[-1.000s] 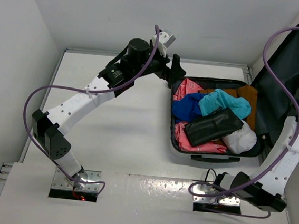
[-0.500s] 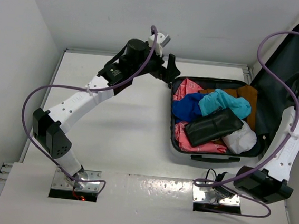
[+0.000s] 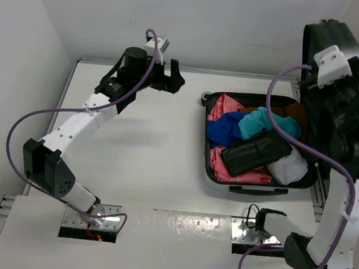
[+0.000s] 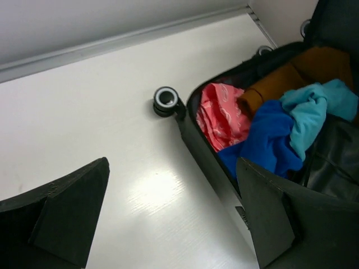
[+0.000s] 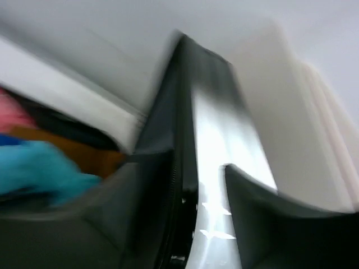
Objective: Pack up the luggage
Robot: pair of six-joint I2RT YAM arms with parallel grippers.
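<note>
Nearly upright, luggage (image 3: pixel 318 41) lid — in right pincer (image 5: pixel 188 179)

We take this for a robotics lab test cell. A bare white table (image 3: pixel 146 147) is boxed in by plain white walls (image 3: pixel 23 43). Two white-and-black robot arms (image 3: pixel 82 119) are bolted to metal plates (image 3: pixel 113 218) at its near edge, and loose purple cables (image 3: pixel 269 95) loop along them.

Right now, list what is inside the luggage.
The luggage holds a pink garment, a blue garment, a teal garment, brown fabric, a black pouch and a white bundle. Anything beneath them is covered.
</note>
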